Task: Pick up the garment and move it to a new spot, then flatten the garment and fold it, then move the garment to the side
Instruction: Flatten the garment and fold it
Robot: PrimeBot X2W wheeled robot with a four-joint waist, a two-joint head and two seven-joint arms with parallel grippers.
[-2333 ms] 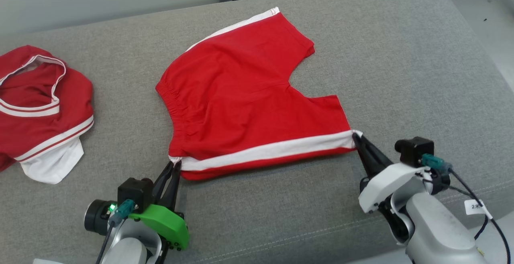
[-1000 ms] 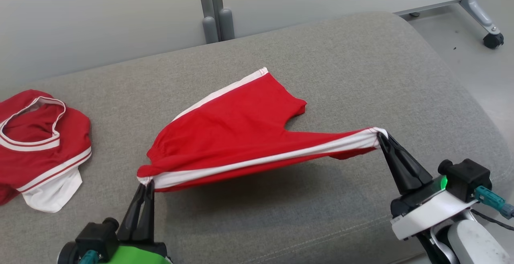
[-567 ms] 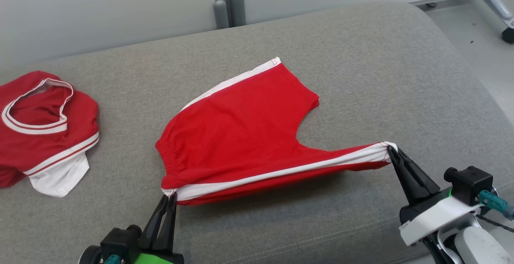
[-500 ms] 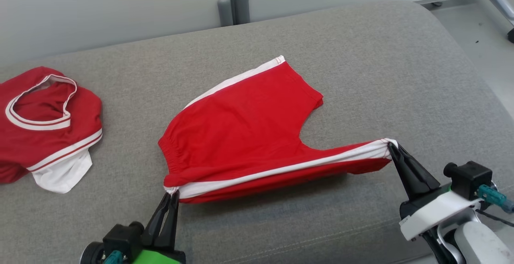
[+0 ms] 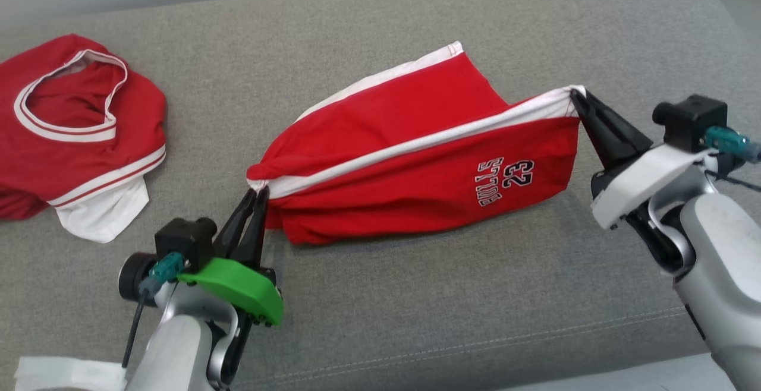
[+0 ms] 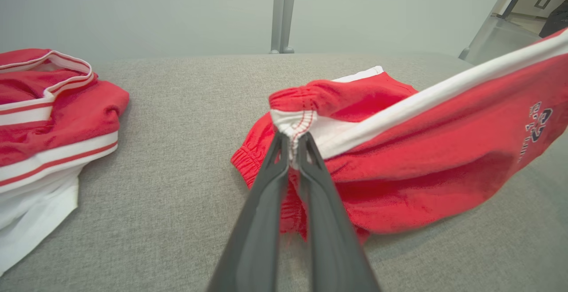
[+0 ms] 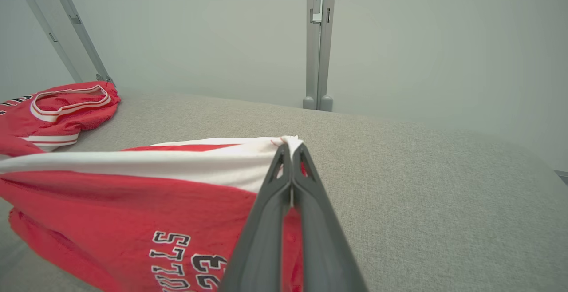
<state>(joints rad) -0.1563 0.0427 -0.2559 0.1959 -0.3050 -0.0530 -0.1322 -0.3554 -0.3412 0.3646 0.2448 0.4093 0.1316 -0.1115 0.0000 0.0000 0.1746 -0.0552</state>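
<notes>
Gripping shorts printed sideways "BULLS 23" are left pincer and right pincer.

The head camera looks steeply down on the grey cushion from its near edge. The wrist cameras ride low and close behind the left gripper and right gripper, facing the cushion's far edge and the wall. All three views share the red shorts.

Shorts now mid-fold, near edge aloft.
</notes>
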